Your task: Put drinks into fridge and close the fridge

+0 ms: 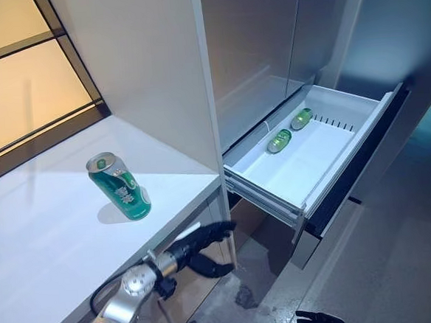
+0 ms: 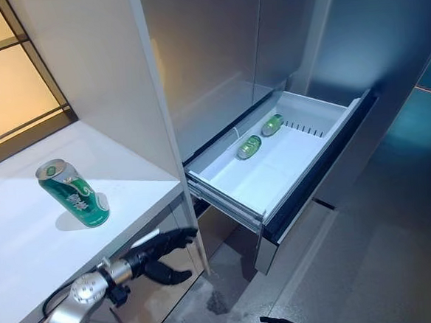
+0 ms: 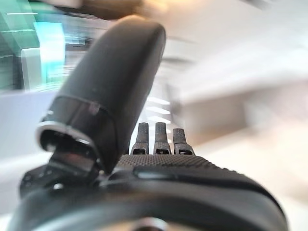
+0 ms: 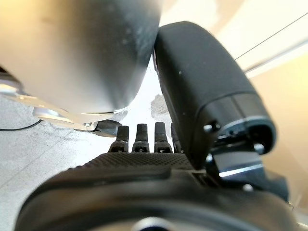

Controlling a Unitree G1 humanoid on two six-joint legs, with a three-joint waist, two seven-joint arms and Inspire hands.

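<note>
A green can (image 1: 120,187) stands on the white counter (image 1: 44,247), also in the right eye view (image 2: 74,193). Green cans (image 1: 279,141) lie on their sides at the back of the open white fridge drawer (image 1: 305,166). My left hand (image 1: 200,244) hangs below the counter's front edge, left of the drawer, fingers relaxed and empty; its wrist view (image 3: 183,178) shows straight fingers holding nothing. My right hand (image 1: 319,320) is low over the floor below the drawer; its wrist view (image 4: 144,168) shows straight, empty fingers.
The grey fridge doors (image 1: 267,47) rise behind the drawer. A white cabinet panel (image 1: 150,70) stands between counter and fridge. The drawer's dark front (image 1: 363,158) juts out over the grey floor (image 1: 400,267). A window (image 1: 17,79) lies behind the counter.
</note>
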